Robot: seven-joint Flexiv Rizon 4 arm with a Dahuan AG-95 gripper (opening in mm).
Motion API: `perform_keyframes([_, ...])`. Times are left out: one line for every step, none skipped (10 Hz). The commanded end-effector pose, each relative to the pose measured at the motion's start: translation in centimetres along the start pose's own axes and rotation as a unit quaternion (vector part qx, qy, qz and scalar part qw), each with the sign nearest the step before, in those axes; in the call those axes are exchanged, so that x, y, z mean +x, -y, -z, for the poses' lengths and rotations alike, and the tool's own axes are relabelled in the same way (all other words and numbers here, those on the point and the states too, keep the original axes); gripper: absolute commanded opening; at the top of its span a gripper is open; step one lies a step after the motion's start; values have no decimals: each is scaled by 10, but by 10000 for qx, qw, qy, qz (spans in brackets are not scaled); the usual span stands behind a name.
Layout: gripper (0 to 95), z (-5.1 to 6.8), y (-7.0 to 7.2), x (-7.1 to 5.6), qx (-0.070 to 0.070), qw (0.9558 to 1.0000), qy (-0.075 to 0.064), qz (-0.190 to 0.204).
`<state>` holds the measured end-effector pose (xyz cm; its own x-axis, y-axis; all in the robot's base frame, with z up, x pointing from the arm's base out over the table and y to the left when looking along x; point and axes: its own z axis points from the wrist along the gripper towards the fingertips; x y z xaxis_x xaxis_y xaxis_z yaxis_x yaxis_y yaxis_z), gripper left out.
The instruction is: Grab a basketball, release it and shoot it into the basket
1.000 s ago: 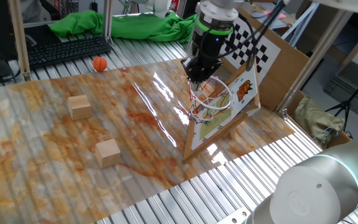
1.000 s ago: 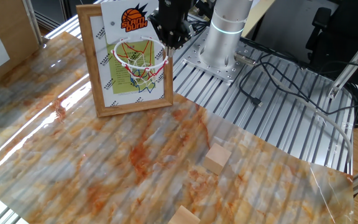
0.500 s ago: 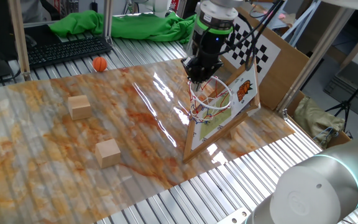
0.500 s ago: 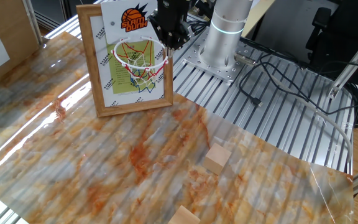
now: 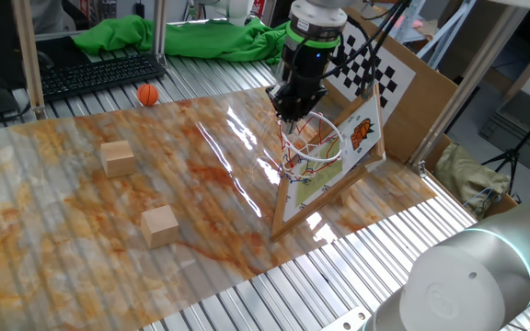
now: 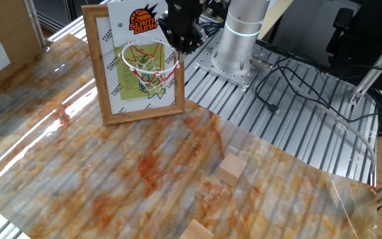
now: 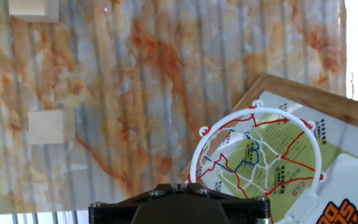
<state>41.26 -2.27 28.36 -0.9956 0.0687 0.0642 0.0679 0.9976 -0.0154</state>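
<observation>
My gripper [image 5: 292,114] hangs empty over the basket [image 5: 313,138], jaw gap unclear; I'd travel to the basketball [image 5: 147,94], descend centred.

gripper [image 5: 292,114] fingertips too small to tell whether parted. hand view shows only the black gripper body [image 7: 180,204], cut by the bottom edge. one wooden block [image 6: 198,231] is cut off at the bottom edge.

Orange basketball [image 5: 147,93] (seams seemingly dark), white-rimmed red-and-white-netted basket [image 5: 312,147]
</observation>
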Motion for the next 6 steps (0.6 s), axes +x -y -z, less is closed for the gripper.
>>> perform_keyframes([0,-1,1,2,-157,9997,178,-83])
perform_keyframes([0,-1,1,2,-182,9996,185,-82])
perform_keyframes([0,-1,1,2,-334,9991,195,-188])
perform_keyframes([0,-1,1,2,-129,9997,167,-76])
perform_keyframes([0,-2,0,0,-92,9998,166,-116])
perform_keyframes([0,-6,-1,-8,-97,9997,161,-143])
